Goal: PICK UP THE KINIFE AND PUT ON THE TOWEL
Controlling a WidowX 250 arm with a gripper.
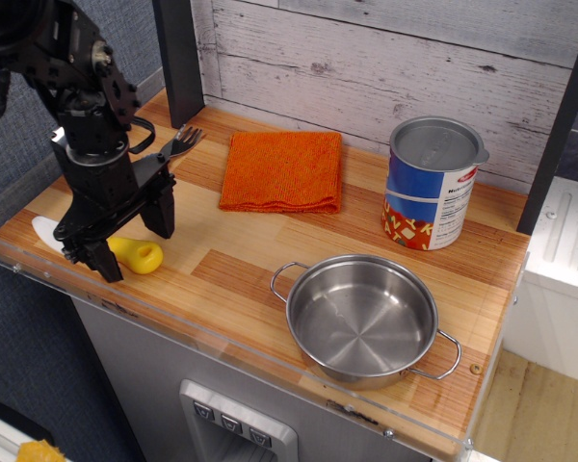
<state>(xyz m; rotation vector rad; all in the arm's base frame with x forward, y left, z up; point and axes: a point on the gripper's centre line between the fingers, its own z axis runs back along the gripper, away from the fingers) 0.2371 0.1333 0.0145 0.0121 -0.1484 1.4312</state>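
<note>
The knife lies near the front left of the wooden counter, its yellow handle point(146, 256) pointing right and its white blade point(44, 231) partly hidden behind the arm. My gripper point(137, 252) is open and low over the knife, with one finger point(160, 214) behind the handle and the other point(104, 260) in front of it. I cannot tell whether the fingers touch the handle. The orange towel point(282, 171) lies flat at the back of the counter, to the right of the gripper and apart from it.
A fork point(180, 141) lies at the back left, beside the towel. A steel pot point(361, 318) stands at the front middle. A blue-labelled can point(432, 183) stands at the back right. A dark post point(181, 58) rises at the back left. A clear guard rims the counter's front edge point(222, 339).
</note>
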